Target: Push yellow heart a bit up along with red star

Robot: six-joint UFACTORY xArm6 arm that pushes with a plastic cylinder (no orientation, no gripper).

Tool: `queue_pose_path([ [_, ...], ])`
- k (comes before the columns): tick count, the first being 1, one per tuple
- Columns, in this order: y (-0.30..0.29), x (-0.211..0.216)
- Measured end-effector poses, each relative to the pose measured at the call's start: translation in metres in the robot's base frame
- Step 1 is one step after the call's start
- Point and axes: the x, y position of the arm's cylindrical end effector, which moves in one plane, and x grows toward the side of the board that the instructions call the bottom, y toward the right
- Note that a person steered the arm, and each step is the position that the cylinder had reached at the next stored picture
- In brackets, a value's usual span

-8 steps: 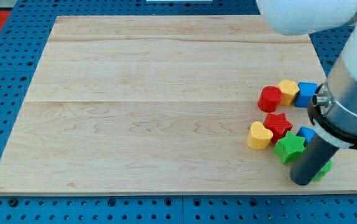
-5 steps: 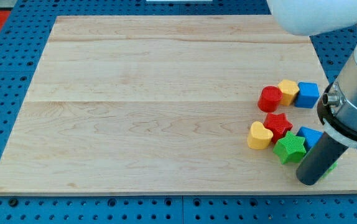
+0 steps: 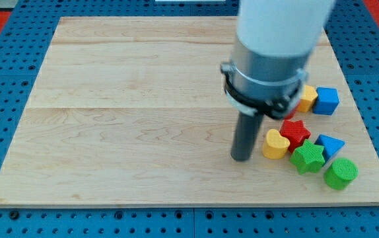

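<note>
The yellow heart (image 3: 276, 143) lies near the board's lower right, touching the red star (image 3: 296, 132) on its right. My tip (image 3: 241, 158) rests on the board just left of the yellow heart, slightly lower, with a small gap between them. The arm's body hides the area above the heart.
A green star (image 3: 307, 158) sits below the red star, a blue triangle (image 3: 330, 145) to its right and a green cylinder (image 3: 341, 174) lower right. A blue cube (image 3: 327, 100) and a yellow block (image 3: 308, 97) lie above. The board's right edge (image 3: 368, 119) is near.
My tip has moved from the lower right, by the green cylinder, leftwards to the left side of the yellow heart. The green cylinder now shows fully. The blocks have not shifted.
</note>
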Motion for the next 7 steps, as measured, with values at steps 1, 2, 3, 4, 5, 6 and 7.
queue_pose_path([
  [1, -0.004, -0.012],
  [2, 0.012, -0.007],
  [3, 0.025, 0.011],
  [4, 0.039, 0.039],
  [5, 0.043, 0.039],
  [6, 0.043, 0.039],
  [7, 0.043, 0.014],
])
